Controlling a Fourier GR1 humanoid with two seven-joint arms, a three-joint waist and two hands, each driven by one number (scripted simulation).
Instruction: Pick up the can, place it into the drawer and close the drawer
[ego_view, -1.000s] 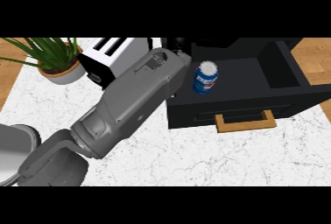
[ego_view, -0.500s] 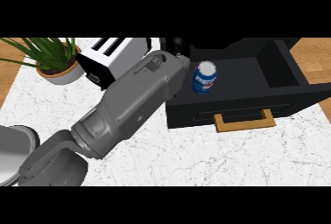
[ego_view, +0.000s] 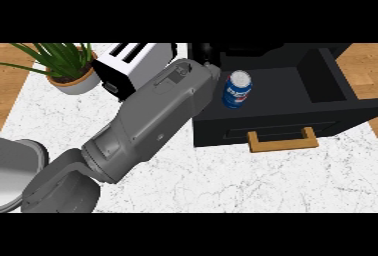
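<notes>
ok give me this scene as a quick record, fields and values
can: blue and white can, upright inside the open drawer
drawer handle: wooden handle, facing the robot
left hand: only a black part shows past the forearm, beside the can; grasp hidden
right hand: not in view
counter: white marble counter
behind: toaster, potted plant

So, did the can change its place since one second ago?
No. The can stands upright in the open drawer, at the same spot above the wooden handle.
</notes>
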